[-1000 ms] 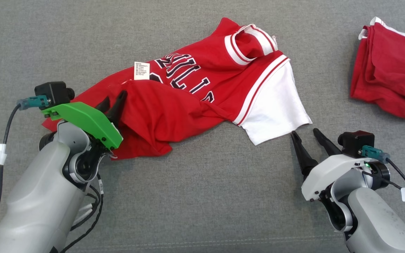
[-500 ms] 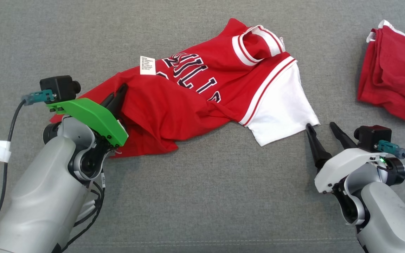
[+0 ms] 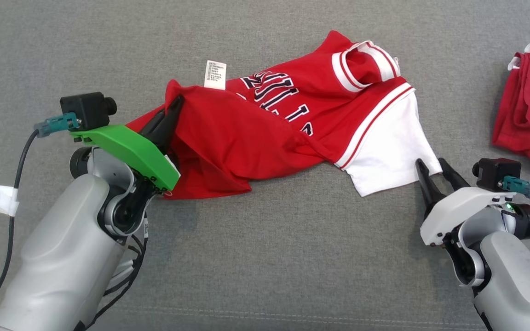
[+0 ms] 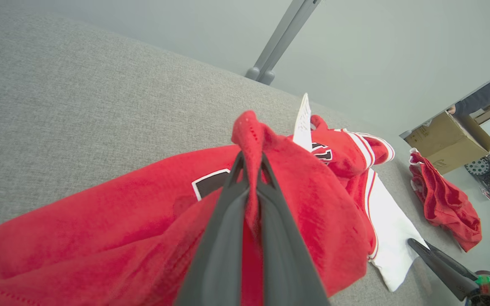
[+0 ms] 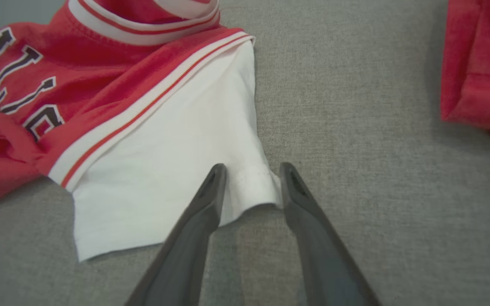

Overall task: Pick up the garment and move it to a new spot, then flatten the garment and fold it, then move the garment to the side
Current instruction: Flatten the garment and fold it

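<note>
Red jersey (image 3: 265, 138) is lying crumpled across the upper middle of the head view on the grey fabric worktop (image 3: 265, 257). Its left side is bunching up and its white sleeve (image 3: 387, 151) is spreading flat toward the right. The care label (image 3: 216, 74) is sticking out at its top edge.

Left tool (image 3: 173, 110) is clamping fully down on a ridge of red cloth at the jersey's left end. In the left wrist view the fabric is sitting pinched between both fingers and peaking above them.

Right tool (image 3: 430, 162) is sitting at the sleeve's lower right corner, jaws partly apart and straddling the hem corner. The right wrist view is showing cloth between the fingers but not pinched, so that tool is gripping nothing.

Progress, my read: we're only getting into step one. One end is being held and the other is lined up, but the jersey is mostly resting on the worktop. Lifting, relocating, flattening, folding and the final move aside are all pending.

A second red garment (image 3: 529, 119) is lying at the right edge, well apart from the jersey. I'm treating it as not ours.
</note>
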{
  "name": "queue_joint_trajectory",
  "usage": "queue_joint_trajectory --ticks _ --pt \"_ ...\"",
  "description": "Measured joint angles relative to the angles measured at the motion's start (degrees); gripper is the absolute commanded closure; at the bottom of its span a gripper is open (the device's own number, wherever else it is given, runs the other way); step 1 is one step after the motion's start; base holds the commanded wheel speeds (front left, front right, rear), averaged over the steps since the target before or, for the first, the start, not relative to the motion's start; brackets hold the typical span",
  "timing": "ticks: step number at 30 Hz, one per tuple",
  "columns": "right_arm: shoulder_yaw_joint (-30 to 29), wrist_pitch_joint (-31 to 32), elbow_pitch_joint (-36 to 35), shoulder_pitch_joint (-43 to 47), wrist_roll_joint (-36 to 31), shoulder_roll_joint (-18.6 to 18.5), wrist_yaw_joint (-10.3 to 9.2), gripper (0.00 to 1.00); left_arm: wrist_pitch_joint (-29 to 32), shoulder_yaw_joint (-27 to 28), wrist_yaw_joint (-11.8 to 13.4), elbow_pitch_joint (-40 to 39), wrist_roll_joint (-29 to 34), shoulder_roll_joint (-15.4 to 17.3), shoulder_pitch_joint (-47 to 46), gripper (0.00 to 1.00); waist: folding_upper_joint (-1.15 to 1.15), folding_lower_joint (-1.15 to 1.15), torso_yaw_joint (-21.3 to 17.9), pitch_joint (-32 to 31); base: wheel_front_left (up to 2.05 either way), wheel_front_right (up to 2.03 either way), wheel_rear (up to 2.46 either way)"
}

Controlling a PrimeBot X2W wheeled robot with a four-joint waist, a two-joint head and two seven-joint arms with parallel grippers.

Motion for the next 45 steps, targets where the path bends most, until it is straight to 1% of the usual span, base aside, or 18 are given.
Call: queue_joint_trajectory --ticks 1,2,4,8,12,14,17,19,20,23,29,33,36,38,40,41,43,45 --pt "0.1 0.3 0.2 -0.1 0.2 0.1 0.38 1.0 -0.5 0.1 -0.3 -0.6 0.0 0.1 0.2 1.0 0.0 0.0 0.2 -0.1 0.0 0.0 0.0" --pt "0.1 0.4 0.3 -0.1 0.7 0.3 0.98 1.0 -1.0 0.3 -0.5 -1.3 0.0 0.3 0.6 1.0 0.0 0.0 0.4 -0.2 0.0 0.0 0.0" --pt "-0.3 0.3 0.2 -0.1 1.6 0.8 1.25 1.0 -1.0 0.3 -0.5 -2.0 0.0 0.5 1.2 1.0 0.0 0.0 0.5 -0.3 0.0 0.0 0.0" --pt "-4.1 -1.5 -2.4 -0.7 6.3 2.2 2.37 1.0 -1.8 0.3 -0.9 -4.6 0.0 1.5 3.8 1.0 0.0 0.0 1.2 -0.9 0.0 0.0 0.0" --pt "-8.1 -3.0 -7.4 -4.6 10.2 1.8 4.61 1.0 -3.1 2.4 -0.9 -7.3 0.6 6.6 4.7 1.0 0.0 0.0 1.5 -2.1 0.0 0.0 0.0" --pt "-9.8 -3.3 -10.2 -6.9 11.6 0.3 5.66 1.0 -3.6 4.1 -0.9 -8.9 0.7 9.1 4.7 1.0 0.0 0.0 1.5 -2.9 0.0 0.0 0.0" --pt "-12.0 -3.3 -14.6 -8.6 13.7 -1.9 7.36 1.0 -4.0 6.4 -0.9 -11.9 0.5 11.5 4.7 1.0 0.0 0.0 1.5 -4.4 0.0 0.0 0.0" --pt "-12.4 -2.6 -18.0 -8.8 16.1 -2.4 9.37 1.0 -4.0 7.7 -0.9 -13.9 0.0 12.9 4.7 1.0 0.0 0.0 1.4 -5.4 0.0 0.0 0.0" --pt "-12.5 -2.3 -19.7 -8.9 17.4 -2.4 10.0 1.0 -3.9 8.2 -0.9 -15.1 -0.4 13.8 4.8 1.0 0.0 0.0 1.3 -6.0 0.0 0.0 0.0" --pt "-13.5 -1.9 -25.0 -9.9 20.5 -2.5 10.48 1.0 -2.6 10.3 -1.4 -18.7 -2.2 17.3 5.7 1.0 0.0 0.0 0.8 -7.7 0.0 0.0 0.0" --pt "-15.6 0.7 -36.4 -11.0 24.7 -5.7 11.0 1.0 0.5 15.1 -1.4 -27.5 -5.7 25.5 8.1 1.0 0.0 0.0 -1.2 -11.0 0.0 0.0 0.0" --pt "-18.1 3.0 -44.8 -11.0 28.9 -7.2 10.99 1.0 2.7 18.5 -1.1 -34.2 -9.3 29.5 9.2 1.0 0.0 0.0 -3.3 -12.8 0.0 0.0 0.0" --pt "-20.0 5.3 -50.1 -11.0 31.7 -8.4 10.61 1.0 4.9 20.6 0.2 -39.1 -12.4 31.8 10.6 1.0 0.0 0.0 -4.9 -13.9 0.0 0.0 0.0" --pt "-21.9 7.3 -52.5 -11.0 32.8 -9.5 8.51 1.0 6.5 21.5 1.4 -42.4 -14.4 33.3 11.2 1.0 0.0 0.0 -5.9 -14.4 0.0 0.0 0.0" --pt "-23.8 9.4 -53.1 -10.8 33.1 -11.1 6.28 1.0 8.1 22.6 2.4 -45.0 -15.6 34.6 11.4 1.0 0.0 0.0 -6.8 -14.5 0.0 0.0 0.0" --pt "-24.2 10.4 -53.1 -10.6 33.3 -11.7 5.27 1.0 9.0 22.9 3.4 -45.8 -16.3 35.1 11.4 1.0 0.0 0.0 -7.0 -14.4 0.0 0.0 0.0" --pt "-24.3 12.8 -52.8 -9.8 34.5 -12.0 3.35 1.0 12.1 22.1 5.3 -46.3 -16.3 37.5 11.5 1.0 0.0 0.0 -7.3 -13.9 0.0 0.0 0.0" --pt "-22.9 15.0 -50.8 -8.8 36.1 -11.6 1.88 1.0 15.4 20.4 5.8 -45.9 -16.2 39.9 11.5 1.0 0.0 0.0 -7.5 -13.1 0.0 0.0 0.0"
